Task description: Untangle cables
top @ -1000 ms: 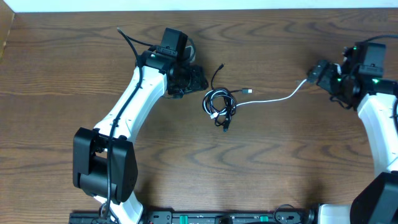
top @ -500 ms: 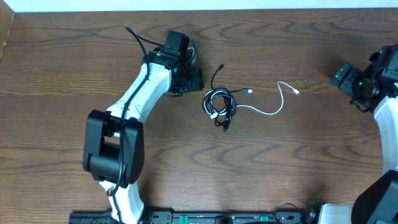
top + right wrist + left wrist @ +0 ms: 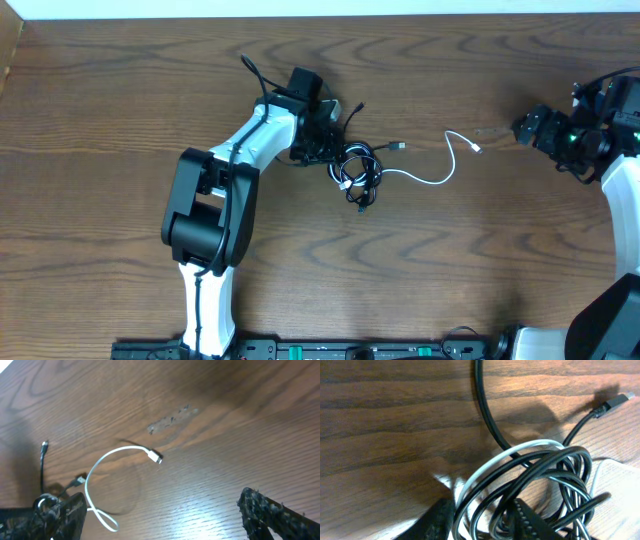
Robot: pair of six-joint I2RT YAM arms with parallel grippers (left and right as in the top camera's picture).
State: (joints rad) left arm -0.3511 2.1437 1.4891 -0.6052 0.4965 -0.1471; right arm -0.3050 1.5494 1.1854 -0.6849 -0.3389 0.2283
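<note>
Tool on the left arm, the left tool [image 3: 328,140], is down at the upper-left edge of the bundle [image 3: 357,168], its fingers [image 3: 432,520] either side of several looped strands; whether they pinch those strands or only straddle them I cannot tell. Over bare tabletop [image 3: 120,150] far to the right, the right tool [image 3: 522,128] has its jaws spread wide and carries nothing. The bundle lies near the middle as a tight coil: the black cord [image 3: 485,415] wound round several times, with a loop of the white cord [image 3: 430,180] running through it. The white cord's free tail curves out to the right and ends in its small plug [image 3: 156,457], well apart from the right tool. A black plug [image 3: 615,402] pokes out just beside the coil. I judge the job early: one white tail lies clear, but the cords are interlaced and need drawing apart
</note>
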